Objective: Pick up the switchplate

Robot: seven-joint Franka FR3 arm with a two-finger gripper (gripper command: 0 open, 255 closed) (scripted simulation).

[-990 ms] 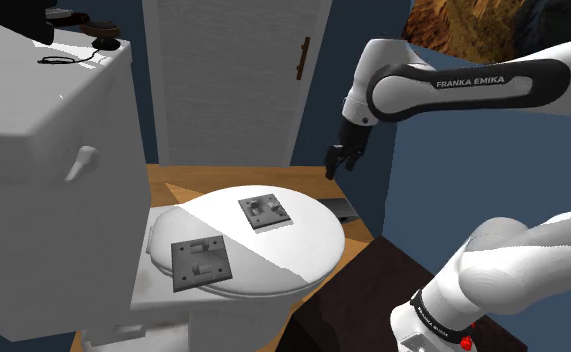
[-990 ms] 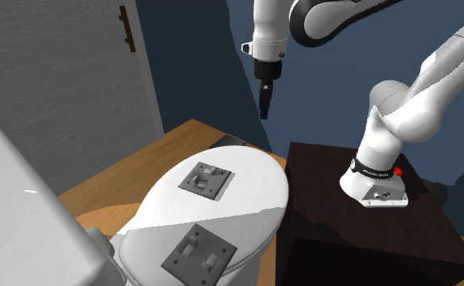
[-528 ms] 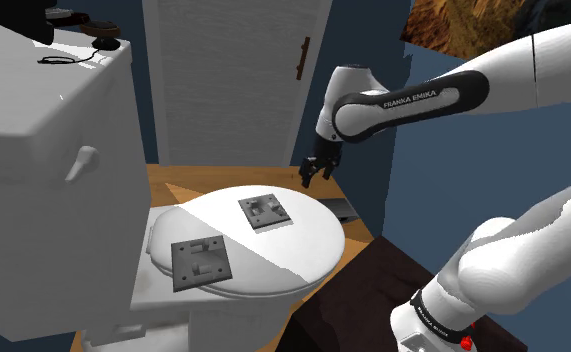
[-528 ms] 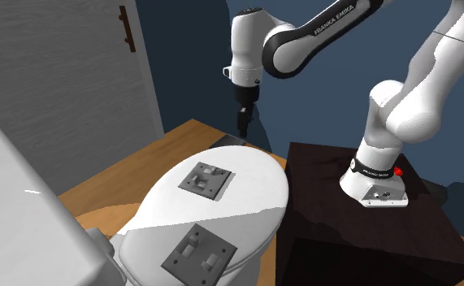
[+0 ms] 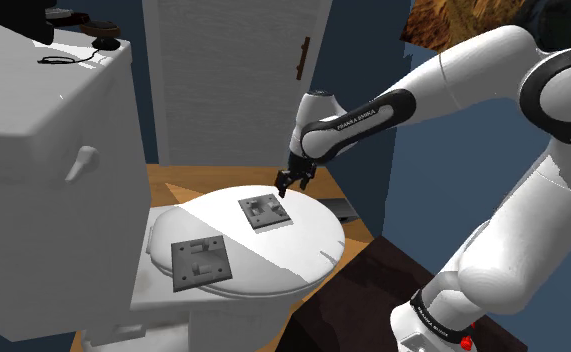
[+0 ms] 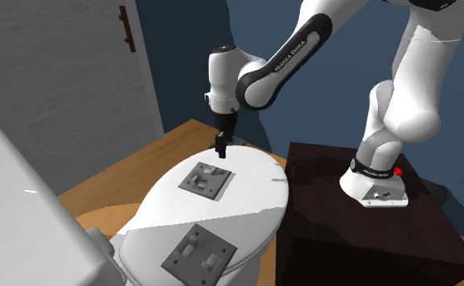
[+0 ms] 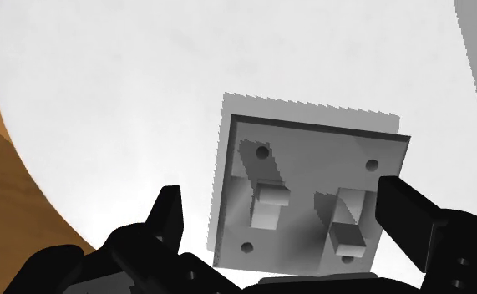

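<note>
The gripper (image 5: 284,186) hovers just above the grey switchplate (image 5: 264,211) lying flat on the white lid (image 5: 313,238). Its fingers stand wide apart, either side of it.

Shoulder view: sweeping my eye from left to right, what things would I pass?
Toilet tank → first grey switchplate → second grey switchplate → arm's white base.
</note>
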